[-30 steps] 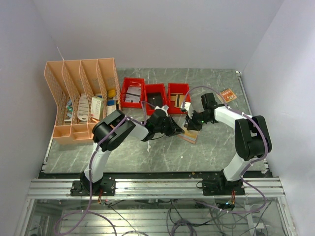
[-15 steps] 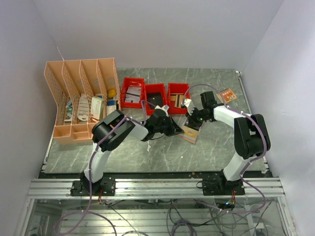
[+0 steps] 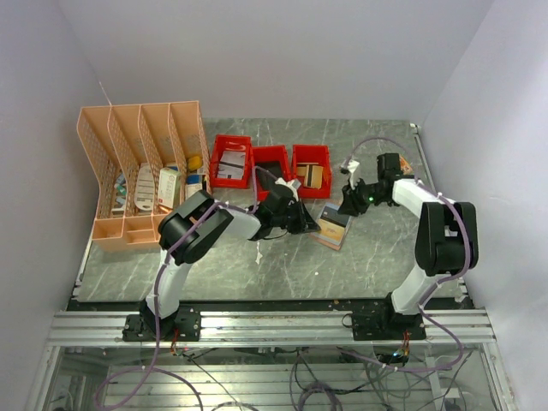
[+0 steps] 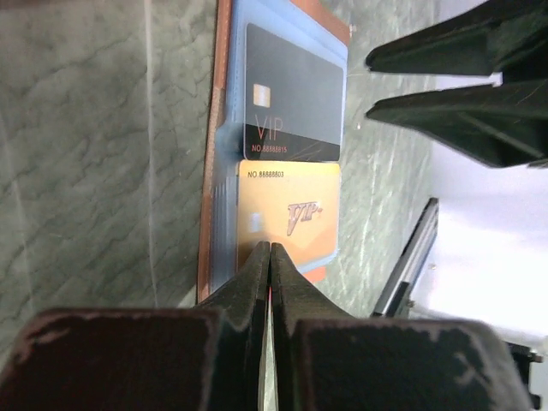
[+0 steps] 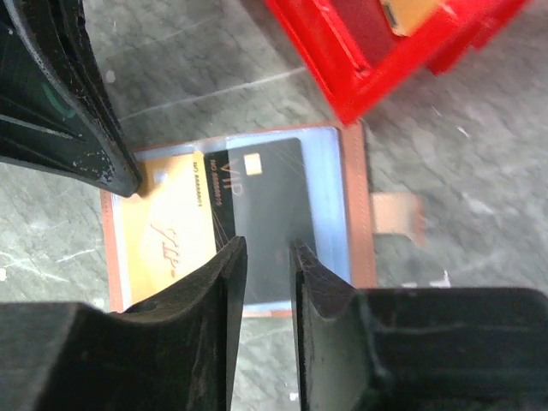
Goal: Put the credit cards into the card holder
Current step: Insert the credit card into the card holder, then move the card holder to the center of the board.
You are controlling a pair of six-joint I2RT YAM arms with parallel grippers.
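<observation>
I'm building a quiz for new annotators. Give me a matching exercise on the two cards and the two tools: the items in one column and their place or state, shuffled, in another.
Column one:
1. black card
2. gold card
3. left tool
4. right tool

Column two:
A. shut
B. slightly open, holding nothing
C. on the open card holder, on the side nearer its snap tab
D. on the open card holder, at the left tool's tip

Pairs: 1-C, 2-D, 3-A, 4-B.
</observation>
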